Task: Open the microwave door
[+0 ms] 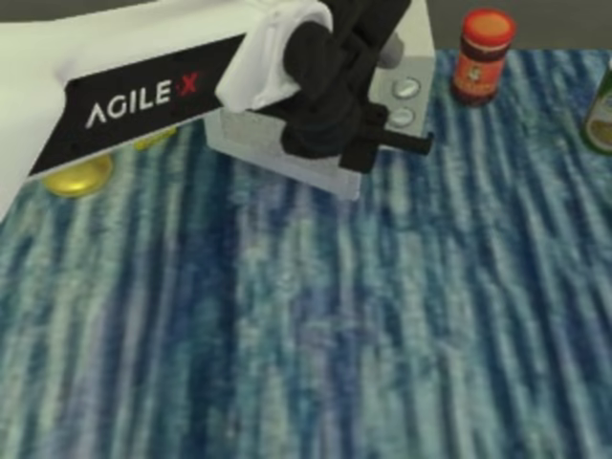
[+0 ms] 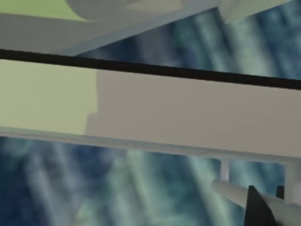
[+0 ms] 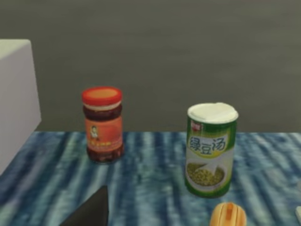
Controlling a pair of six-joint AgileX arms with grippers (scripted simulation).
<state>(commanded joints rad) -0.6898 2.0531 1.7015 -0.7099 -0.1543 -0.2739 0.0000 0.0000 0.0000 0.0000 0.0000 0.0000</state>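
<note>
The blue-streaked counter [image 1: 316,335] carries the off-white microwave [image 1: 406,43] at its far edge, near the middle. The left arm [image 1: 143,91] stretches in from the counter's left side across the microwave's front, hiding most of the microwave door [image 1: 287,153]. The left tool [image 1: 382,134] sits just below the two knobs; whether its fingers are apart or together cannot be told. A red-lidded jar [image 1: 483,55] stands just beside the microwave.

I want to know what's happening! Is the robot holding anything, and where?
Cannot be told: the left gripper is at the microwave door, but its fingers are hidden.
</note>
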